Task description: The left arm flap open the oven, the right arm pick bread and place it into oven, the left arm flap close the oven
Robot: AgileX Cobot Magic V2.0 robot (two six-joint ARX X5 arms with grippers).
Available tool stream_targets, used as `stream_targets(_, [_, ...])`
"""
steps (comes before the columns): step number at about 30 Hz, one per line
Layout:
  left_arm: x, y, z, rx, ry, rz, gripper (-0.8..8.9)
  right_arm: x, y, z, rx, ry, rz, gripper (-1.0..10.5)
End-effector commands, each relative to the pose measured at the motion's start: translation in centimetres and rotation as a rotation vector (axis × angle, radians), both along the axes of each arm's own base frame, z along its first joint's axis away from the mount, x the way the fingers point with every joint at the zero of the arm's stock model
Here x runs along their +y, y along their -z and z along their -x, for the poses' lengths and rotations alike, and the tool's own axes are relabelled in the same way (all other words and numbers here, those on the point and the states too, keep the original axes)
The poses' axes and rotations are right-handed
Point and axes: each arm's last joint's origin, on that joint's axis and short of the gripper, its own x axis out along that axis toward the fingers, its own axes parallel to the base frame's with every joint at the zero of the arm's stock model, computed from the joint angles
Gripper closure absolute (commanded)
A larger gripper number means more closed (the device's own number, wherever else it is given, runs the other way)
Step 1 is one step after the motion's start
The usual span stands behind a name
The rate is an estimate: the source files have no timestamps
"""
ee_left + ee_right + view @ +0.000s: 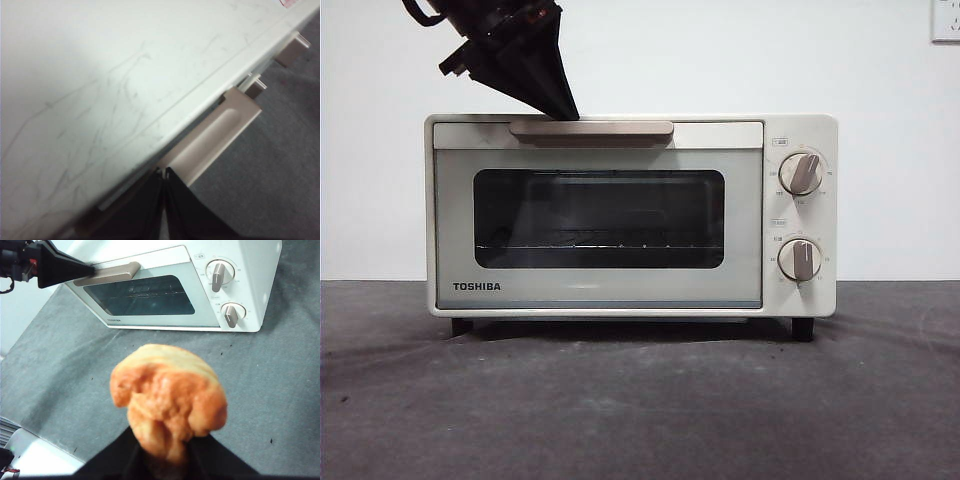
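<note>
Pressing closed left claw (pixel 563 108) on oven (pixel 600 215) handle (pixel 592 129) to flap door; right claw (pixel 165 460) grips bread (pixel 169 397), waiting before oven.

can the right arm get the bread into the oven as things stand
Probably not yet. The right gripper holds the bread above the mat, but the oven door is shut; the left gripper is only at the handle.

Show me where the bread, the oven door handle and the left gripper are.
bread (pixel 167 397): right wrist view, middle of its glossy crust.
oven door handle (pixel 610 128): front view, middle of the bar.
left gripper (pixel 563 110): front view, closed tips at the handle.
</note>
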Motion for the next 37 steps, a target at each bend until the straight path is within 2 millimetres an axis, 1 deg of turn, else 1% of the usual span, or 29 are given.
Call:
stream_targets(1, [-0.5, 0.9, 0.0, 0.053, 0.023, -0.045, 8.01, 0.0, -0.4, 0.1, -0.015, -0.003, -0.012, 9.0])
stream_targets(10, [-0.9, 1.8, 1.6, 0.165, 0.081, -0.130, 8.01, 0.0, -0.4, 0.1, -0.015, -0.003, -0.012, 9.0])
stream_targets(16, [-1.4, 1.8, 2.7, 0.171, 0.111, -0.139, 8.01, 0.0, -0.4, 0.1, -0.015, -0.003, -0.012, 9.0])
stream_targets(21, [-1.4, 2.3, 3.9, 0.179, 0.119, -0.147, 8.01, 0.0, -0.4, 0.1, -0.015, -0.003, -0.012, 9.0])
stream_targets(29, [-0.8, 4.2, 5.8, 0.163, 0.097, -0.093, 8.01, 0.0, -0.4, 0.1, -0.017, -0.003, -0.012, 9.0])
stream_targets(37, [-0.3, 6.3, 7.6, 0.168, 0.064, -0.077, 8.01, 0.0, -0.4, 0.1, -0.016, -0.003, -0.012, 9.0])
